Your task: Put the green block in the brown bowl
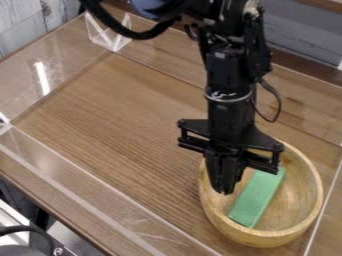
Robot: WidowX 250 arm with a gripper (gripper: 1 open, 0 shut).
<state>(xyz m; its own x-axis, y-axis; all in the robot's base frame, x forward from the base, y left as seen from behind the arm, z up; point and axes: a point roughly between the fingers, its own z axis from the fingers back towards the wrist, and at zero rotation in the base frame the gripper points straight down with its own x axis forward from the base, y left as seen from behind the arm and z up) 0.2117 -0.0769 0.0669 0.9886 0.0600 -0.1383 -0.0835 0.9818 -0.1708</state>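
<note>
flat mint-green rectangular block (257,197) lies in the round light-brown wooden bowl (226,229). above the near-left rim, the black gripper (227,186) hangs with its fingers closed, seemingly on nothing; moving sideways too low might knock the rim and shift the bowl.

"What colour is the block?"
"Plain mint-green, the green block (255,199), with no pattern on it."
"And the bowl?"
"The brown bowl (305,212) is a light, yellowish tan, paler along its rim."
"How about the table?"
"The wooden table (100,130) is a warm mid-brown with fine, streaky grain, though the grain is soft at this size, so it may be busier than it looks."
"And the robot arm?"
"The robot arm (230,75) is black, with small greyish glints."
</note>
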